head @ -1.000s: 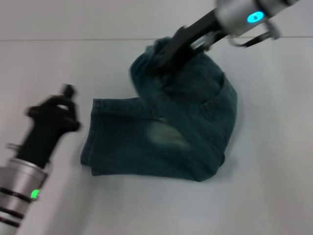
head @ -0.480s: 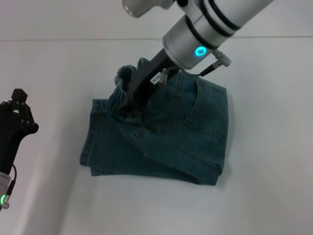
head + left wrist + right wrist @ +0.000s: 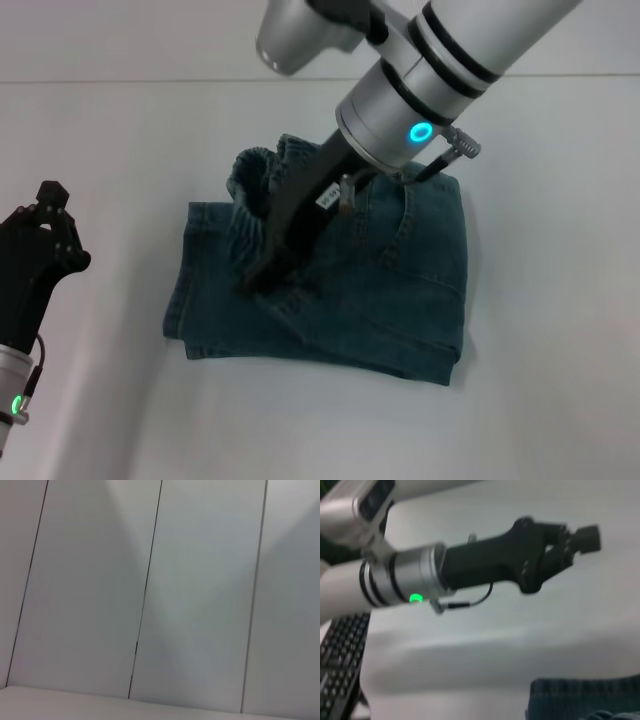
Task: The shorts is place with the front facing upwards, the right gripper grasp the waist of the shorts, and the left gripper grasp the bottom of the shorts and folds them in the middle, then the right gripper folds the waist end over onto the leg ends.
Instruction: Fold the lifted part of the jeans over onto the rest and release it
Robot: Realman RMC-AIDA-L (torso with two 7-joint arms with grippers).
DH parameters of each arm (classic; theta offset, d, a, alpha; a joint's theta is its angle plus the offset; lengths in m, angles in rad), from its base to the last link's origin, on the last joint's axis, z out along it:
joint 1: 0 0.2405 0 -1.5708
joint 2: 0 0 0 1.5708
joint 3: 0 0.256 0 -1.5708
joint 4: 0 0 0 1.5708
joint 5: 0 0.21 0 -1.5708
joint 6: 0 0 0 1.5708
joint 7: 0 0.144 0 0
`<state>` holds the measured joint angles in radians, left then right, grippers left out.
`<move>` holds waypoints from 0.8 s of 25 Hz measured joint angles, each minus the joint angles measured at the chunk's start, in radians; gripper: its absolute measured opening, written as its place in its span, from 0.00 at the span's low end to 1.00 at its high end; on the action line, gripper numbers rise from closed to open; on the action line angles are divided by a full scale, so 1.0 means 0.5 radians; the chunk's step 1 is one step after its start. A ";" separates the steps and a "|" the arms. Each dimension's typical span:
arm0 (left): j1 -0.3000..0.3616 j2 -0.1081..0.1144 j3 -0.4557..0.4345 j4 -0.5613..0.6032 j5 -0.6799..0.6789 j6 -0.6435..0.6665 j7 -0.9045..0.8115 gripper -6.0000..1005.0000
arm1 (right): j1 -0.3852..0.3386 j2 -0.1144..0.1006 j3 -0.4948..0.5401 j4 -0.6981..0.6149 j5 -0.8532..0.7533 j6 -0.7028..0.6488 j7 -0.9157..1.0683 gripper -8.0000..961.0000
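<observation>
Down and leftward comes the waist (image 3: 262, 172) since a moment back — its puckered band now bunched over the far-left part of the shorts (image 3: 330, 290), close to the leg ends (image 3: 183, 300) at the left edge. That reads as the final fold nearly laid. On the white table (image 3: 560, 400), mid-scene, the folded shorts run long left to right, hems pointing left. Reaching in from the far right, the right gripper (image 3: 262, 275) is over the denim, well above the table; whether it pinches cloth I cannot tell. Well clear at the near left, the left gripper (image 3: 50, 225) has pulled back — fingers closed, holding nothing.
</observation>
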<state>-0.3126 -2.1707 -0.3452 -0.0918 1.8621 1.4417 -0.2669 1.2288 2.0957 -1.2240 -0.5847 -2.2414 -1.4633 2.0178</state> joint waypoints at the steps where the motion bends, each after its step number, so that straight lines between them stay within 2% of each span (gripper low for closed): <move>1: 0.000 0.000 0.003 -0.002 0.001 -0.002 0.000 0.01 | 0.000 -0.001 -0.035 -0.002 -0.001 0.001 -0.001 0.53; 7: -0.011 -0.001 0.011 -0.004 0.003 -0.047 0.000 0.02 | 0.014 0.006 -0.286 -0.124 -0.003 0.015 0.019 0.81; 10: -0.013 -0.002 0.007 -0.004 0.003 -0.049 0.000 0.03 | 0.014 0.008 -0.352 -0.209 0.000 0.026 0.021 0.99; 15: 0.001 -0.003 -0.004 -0.003 -0.008 -0.044 0.000 0.05 | -0.045 0.005 -0.368 -0.379 0.091 0.010 0.003 0.99; 20: 0.006 -0.003 -0.007 0.000 -0.011 -0.049 0.000 0.06 | -0.038 0.013 -0.537 -0.494 -0.045 -0.010 0.094 0.99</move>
<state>-0.3098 -2.1721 -0.3485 -0.0916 1.8566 1.4172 -0.2669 1.2099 2.1023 -1.4925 -0.8317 -2.2640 -1.4685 2.0648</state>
